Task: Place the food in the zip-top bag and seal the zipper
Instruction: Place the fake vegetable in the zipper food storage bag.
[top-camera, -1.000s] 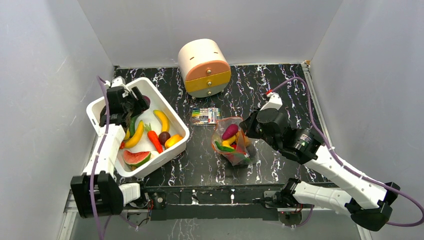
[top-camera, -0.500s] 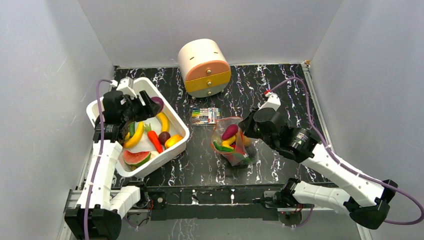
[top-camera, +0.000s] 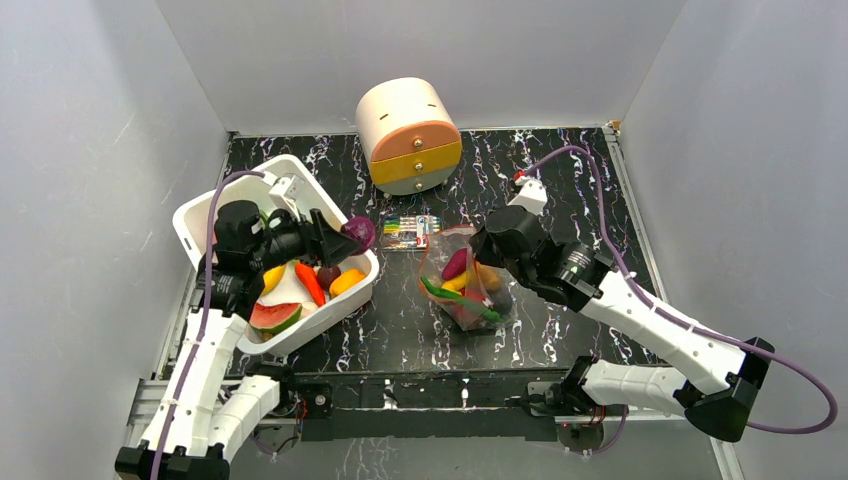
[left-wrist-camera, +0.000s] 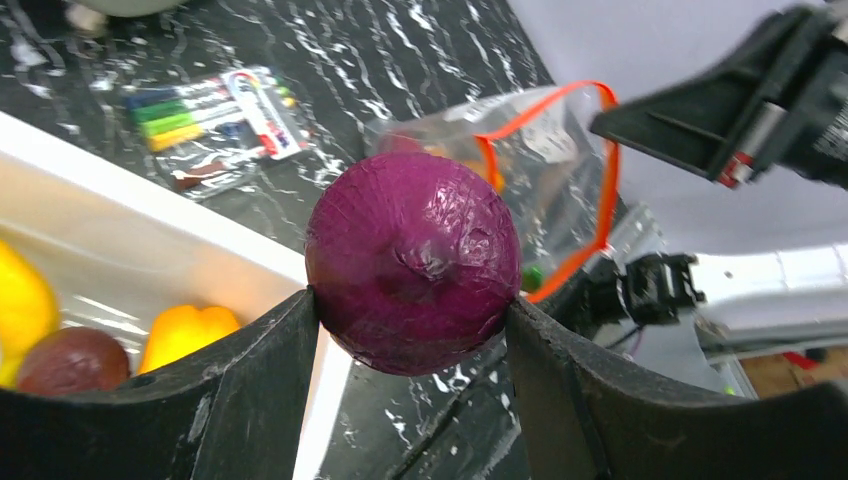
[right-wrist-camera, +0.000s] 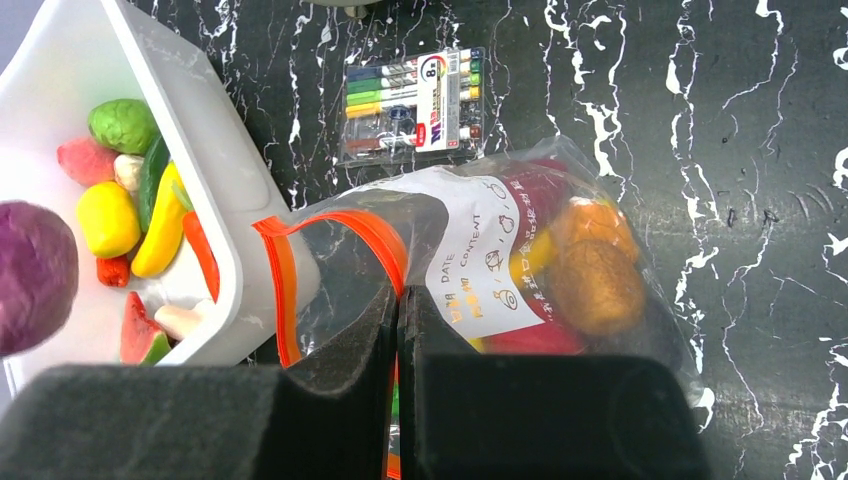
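Left tool (left-wrist-camera: 408, 335): pinching the purple onion (left-wrist-camera: 412, 265) across its widest part, one pad on each side. It hangs just over the right-hand rim of the white bin (top-camera: 200, 218), off the bench (top-camera: 560, 180).

Right tool (right-wrist-camera: 398, 340): pads pressed together on the mouth edge of the zip-top bag (right-wrist-camera: 500, 250), lifting that side so the zipper (right-wrist-camera: 283, 290) stands as an open loop. The bag rests on the bench just right of the bin, with several pieces inside (orange, yellow, purple, green).

Key relation: the mouth lies to the right of my left tool and faces back toward the bin. From the left wrist the loop shows beyond and to the right of the onion, not under it. The loop's long axis is hard to tell.

Judgement: the onion looks close to the loop's width, so entry must be centred or it will catch the strip. The left arm carries; the right only holds the mouth open.

Remaining food (top-camera: 300, 285) in the bin: bananas, carrot, watermelon slice, others. The zipper is unsealed. The pen pack (top-camera: 410, 230) lies just behind the bag, off the line between onion and mouth.
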